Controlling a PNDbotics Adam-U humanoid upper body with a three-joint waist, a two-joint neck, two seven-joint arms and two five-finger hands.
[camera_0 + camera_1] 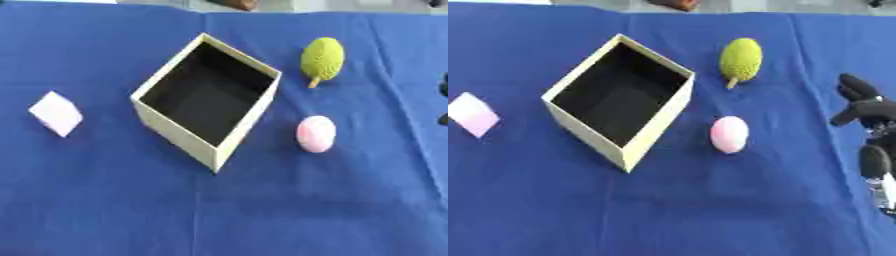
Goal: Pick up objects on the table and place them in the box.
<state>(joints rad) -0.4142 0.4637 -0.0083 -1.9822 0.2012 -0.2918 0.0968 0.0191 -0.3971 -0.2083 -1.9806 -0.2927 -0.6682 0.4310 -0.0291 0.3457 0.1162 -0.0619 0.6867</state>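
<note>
Your box [210,95] is cream outside and dark inside, open-topped, empty and turned corner-on near the middle of the blue cloth [219,210]. Right of it you have a pale pink egg-shaped object [316,133] a little way from its right wall and a bumpy yellow-green fruit [322,59] with a short stem farther back; a pale pink block [56,113] lies well apart on the left. Your right hand [866,107] shows at the right edge, fingers relaxed and holding nothing, with bare cloth between it and the egg. The near cloth lies open.
</note>
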